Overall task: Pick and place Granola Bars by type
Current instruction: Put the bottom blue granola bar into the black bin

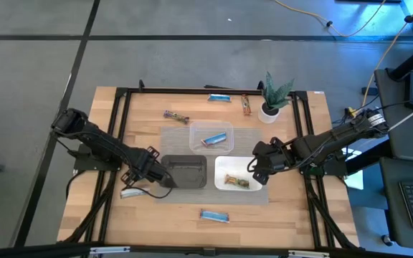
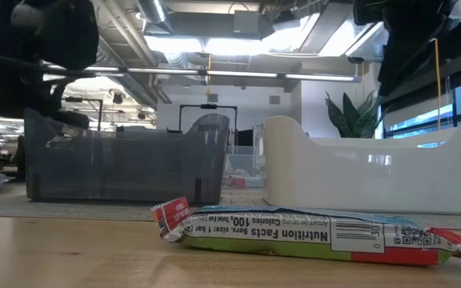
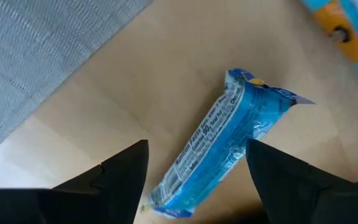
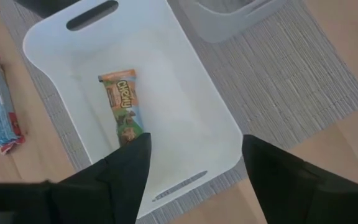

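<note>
Left claw [image 1: 151, 169] hangs open at the black tray's [image 1: 185, 172] left edge, fingers either side of a silvery-blue bar [image 3: 219, 146] lying flat on the surface [image 1: 149, 215] w/ nothing gripped. Right claw [image 1: 259, 168] is open over the white tray [image 1: 221, 166], empty; an orange/brown bar [image 4: 122, 109] lies inside it. Clear tray [image 1: 211, 135] holds one blue bar [image 1: 214, 140]. Loose bars on the surface: blue one near front edge [image 1: 214, 216], another at the back [image 1: 219, 98], brownish one [image 1: 246, 105] beside the plant [image 1: 274, 97], dark one [image 1: 176, 116] back-left. Risks, my guess: the bar sits skewed between the left fingers, so closing could pinch the wrapper end only, then it slips or spins out. Tray wall is close, so the claw might knock it. Wrong-tray drop also possible, blue wrappers look alike.
</note>
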`<state>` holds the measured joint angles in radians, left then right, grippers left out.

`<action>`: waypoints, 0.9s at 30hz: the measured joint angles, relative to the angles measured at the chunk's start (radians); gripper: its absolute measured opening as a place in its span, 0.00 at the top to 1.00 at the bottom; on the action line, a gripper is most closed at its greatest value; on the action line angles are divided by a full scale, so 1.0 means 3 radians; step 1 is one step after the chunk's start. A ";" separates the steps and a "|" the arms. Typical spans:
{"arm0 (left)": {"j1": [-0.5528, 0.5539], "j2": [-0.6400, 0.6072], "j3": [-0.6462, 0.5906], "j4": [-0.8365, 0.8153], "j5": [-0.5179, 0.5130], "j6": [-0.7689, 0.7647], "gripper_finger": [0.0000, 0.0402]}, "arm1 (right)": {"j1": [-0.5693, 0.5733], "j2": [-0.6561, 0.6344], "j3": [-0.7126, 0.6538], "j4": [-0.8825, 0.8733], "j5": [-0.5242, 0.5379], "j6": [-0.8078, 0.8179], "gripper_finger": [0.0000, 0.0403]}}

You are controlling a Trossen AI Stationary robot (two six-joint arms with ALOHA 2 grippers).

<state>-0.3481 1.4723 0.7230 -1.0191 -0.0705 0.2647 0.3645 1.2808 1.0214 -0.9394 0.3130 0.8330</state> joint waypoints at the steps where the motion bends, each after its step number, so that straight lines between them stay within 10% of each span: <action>1: 0.0000 0.0000 -0.0010 0.0009 0.0045 0.0040 0.34 | 0.0000 0.0000 0.0001 0.0010 0.0000 0.0001 0.37; 27: -0.0305 0.0557 0.0022 -0.0076 0.0370 0.0273 0.34 | 0.0000 0.0000 0.0003 0.0024 -0.0067 -0.0004 0.37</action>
<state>-0.4396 1.6394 0.7296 -1.0420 0.0406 0.3466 0.3645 1.2808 1.0222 -0.9321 0.2928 0.8318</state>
